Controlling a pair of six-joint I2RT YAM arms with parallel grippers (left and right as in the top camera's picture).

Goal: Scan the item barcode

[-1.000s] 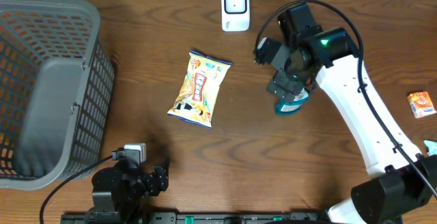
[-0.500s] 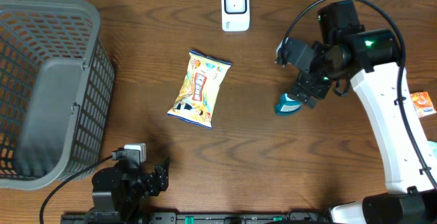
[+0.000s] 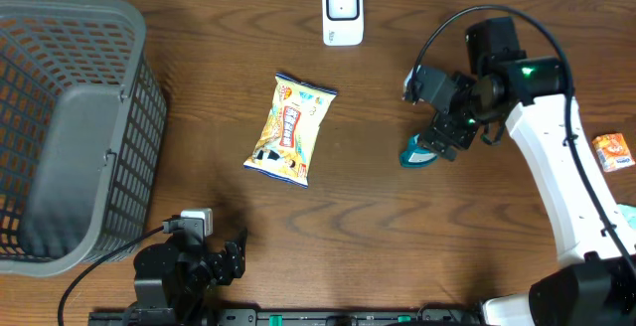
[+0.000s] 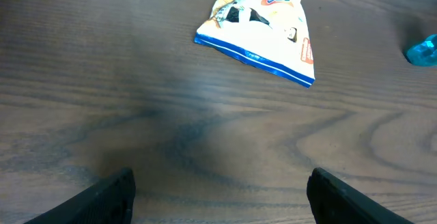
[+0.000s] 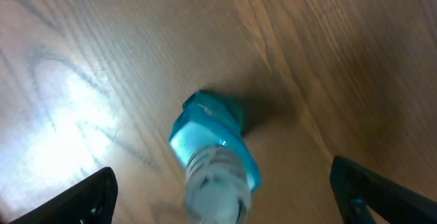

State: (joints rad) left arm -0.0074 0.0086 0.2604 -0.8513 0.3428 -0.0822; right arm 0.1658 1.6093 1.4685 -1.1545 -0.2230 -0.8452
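Note:
A small teal item [image 3: 416, 153] with a clear, pale end lies on the wooden table right of centre. My right gripper [image 3: 440, 135] hovers well above it, open. In the right wrist view the teal item [image 5: 213, 149] sits between the wide-apart fingers of my right gripper [image 5: 222, 197], touching neither. A yellow snack bag [image 3: 291, 129] lies flat at the table's centre. The white scanner [image 3: 342, 11] stands at the back edge. My left gripper [image 3: 231, 254] hovers at the front left, open and empty. The left wrist view shows the snack bag [image 4: 263, 26] ahead of my left gripper [image 4: 218, 197].
A grey mesh basket [image 3: 70, 127] fills the left side. A small orange packet [image 3: 613, 152] lies at the far right edge. In the left wrist view the teal item [image 4: 423, 49] shows at the right edge.
The right arm moved slightly, and its gripper is still roughly above the teal item. The teal item, bag and left arm stayed put.

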